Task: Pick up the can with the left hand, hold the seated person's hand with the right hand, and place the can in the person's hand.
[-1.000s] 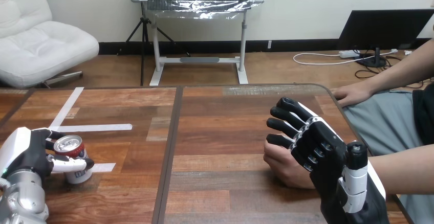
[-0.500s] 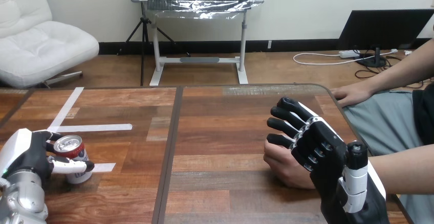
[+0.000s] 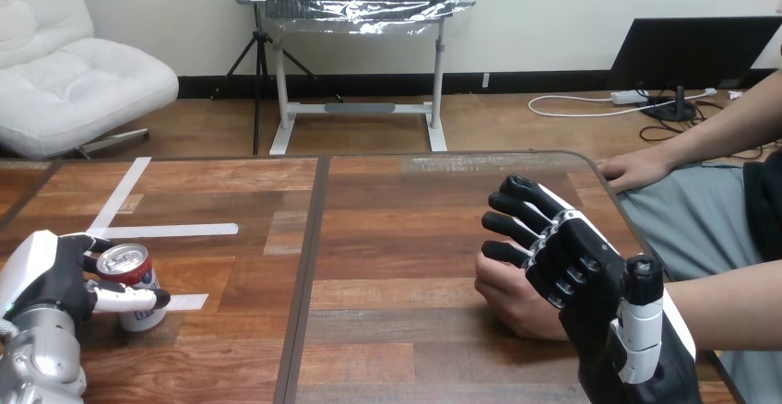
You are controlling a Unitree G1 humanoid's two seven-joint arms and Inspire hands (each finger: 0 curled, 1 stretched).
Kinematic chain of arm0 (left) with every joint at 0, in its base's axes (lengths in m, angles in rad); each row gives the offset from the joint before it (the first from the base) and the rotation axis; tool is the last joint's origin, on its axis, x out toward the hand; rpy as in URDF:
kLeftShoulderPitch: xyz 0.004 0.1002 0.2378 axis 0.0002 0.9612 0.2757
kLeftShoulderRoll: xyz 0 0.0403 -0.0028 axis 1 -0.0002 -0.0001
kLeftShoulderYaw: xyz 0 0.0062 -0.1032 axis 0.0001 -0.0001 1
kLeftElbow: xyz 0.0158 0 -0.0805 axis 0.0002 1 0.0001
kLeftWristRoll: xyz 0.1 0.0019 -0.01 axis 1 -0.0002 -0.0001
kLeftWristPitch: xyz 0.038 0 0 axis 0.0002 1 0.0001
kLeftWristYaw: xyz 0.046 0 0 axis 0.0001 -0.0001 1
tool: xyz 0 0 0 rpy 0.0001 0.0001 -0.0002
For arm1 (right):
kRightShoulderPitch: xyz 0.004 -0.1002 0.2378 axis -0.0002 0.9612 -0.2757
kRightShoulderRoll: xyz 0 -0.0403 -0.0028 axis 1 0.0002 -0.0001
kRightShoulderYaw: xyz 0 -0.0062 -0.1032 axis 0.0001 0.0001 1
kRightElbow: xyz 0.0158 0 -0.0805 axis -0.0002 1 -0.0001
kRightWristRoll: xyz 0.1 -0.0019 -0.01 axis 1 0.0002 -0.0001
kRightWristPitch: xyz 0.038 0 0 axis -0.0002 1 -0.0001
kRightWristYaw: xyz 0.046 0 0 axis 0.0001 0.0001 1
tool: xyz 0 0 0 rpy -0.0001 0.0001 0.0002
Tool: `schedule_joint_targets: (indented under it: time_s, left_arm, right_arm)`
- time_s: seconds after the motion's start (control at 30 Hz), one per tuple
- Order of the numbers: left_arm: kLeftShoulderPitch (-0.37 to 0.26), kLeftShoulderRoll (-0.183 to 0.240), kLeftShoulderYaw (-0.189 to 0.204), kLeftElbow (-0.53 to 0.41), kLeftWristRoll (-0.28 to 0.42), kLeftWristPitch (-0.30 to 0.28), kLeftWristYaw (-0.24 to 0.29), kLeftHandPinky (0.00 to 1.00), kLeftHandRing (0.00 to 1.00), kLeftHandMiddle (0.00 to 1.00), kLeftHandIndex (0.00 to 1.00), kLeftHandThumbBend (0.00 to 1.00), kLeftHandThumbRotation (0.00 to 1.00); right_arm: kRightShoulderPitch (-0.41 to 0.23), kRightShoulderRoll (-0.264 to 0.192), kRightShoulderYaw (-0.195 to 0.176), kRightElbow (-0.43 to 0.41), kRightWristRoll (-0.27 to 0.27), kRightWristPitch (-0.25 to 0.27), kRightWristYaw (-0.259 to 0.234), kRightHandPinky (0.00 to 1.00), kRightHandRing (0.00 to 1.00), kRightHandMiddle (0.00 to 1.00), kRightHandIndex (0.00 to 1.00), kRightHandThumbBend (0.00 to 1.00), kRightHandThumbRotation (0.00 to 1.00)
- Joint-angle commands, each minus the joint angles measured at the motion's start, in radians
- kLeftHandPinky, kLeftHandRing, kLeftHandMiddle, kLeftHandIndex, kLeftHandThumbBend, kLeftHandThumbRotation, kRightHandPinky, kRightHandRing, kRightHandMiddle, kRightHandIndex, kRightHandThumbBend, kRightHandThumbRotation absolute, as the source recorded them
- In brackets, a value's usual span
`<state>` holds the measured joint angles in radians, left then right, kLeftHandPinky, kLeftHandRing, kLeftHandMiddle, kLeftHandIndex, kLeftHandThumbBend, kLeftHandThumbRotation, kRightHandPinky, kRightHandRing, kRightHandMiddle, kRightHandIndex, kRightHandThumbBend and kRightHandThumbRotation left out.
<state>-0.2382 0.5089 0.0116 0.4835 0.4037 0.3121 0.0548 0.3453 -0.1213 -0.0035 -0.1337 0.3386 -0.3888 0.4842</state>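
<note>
Can (image 3: pixel 130 280) stands upright in the lower left of the frame, on the wooden table (image 3: pixel 396 229), its silver top facing up and its base at the end of a short strip of white tape (image 3: pixel 187 302). The left hand (image 3: pixel 46 279) comes in from the lower left corner and is wrapped round the can. Its thumb (image 3: pixel 124 300) crosses the front of the can, and a finger curls round the far side just below the rim. A longer strip of tape (image 3: pixel 168 231) lies just beyond the can, and a third runs slantwise away toward the upper right.

In the lower right of the frame the right hand (image 3: pixel 590 270) is held over the person's hand at the lower right (image 3: pixel 510 295), which rests on the table loosely closed. The robot's fingers (image 3: pixel 516 208) reach out nearly straight and slightly spread, past the person's knuckles toward the centre of the frame. Whether they touch the hand or hover above it, I cannot tell. The right thumb (image 3: pixel 641 307) stands up on the near side, apart from the person's skin. Nothing shows it curled round the hand.

The person's hand at the upper right (image 3: pixel 636 172) lies flat on the table's far right edge, well apart from both robot hands.
</note>
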Motion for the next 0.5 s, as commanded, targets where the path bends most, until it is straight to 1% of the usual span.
schedule_joint_targets:
  time_s: [0.0,0.17,0.37,0.47]
  left_arm:
    - [-0.071,0.033,-0.015,-0.037,0.029,-0.026,0.022,0.5,0.59,0.63,0.67,0.82,0.0]
    - [-0.063,0.033,-0.015,-0.052,0.036,-0.035,0.031,0.48,0.56,0.61,0.64,0.8,0.0]
    - [-0.065,0.029,-0.012,-0.047,0.035,-0.036,0.038,0.45,0.54,0.58,0.61,0.77,0.0]
    - [-0.064,0.027,-0.011,-0.043,0.036,-0.046,0.052,0.43,0.51,0.56,0.59,0.76,0.0]
  right_arm:
    - [-0.042,-0.001,0.001,-0.054,0.007,0.0,-0.005,0.8,0.85,0.87,0.87,0.94,1.0]
    - [-0.04,-0.001,0.003,-0.058,0.009,0.003,-0.008,0.8,0.85,0.86,0.86,0.94,1.0]
    - [-0.04,-0.002,0.004,-0.059,0.008,0.002,-0.008,0.79,0.85,0.86,0.86,0.94,1.0]
    - [-0.041,-0.003,0.004,-0.06,0.007,0.003,-0.009,0.79,0.85,0.86,0.86,0.94,1.0]
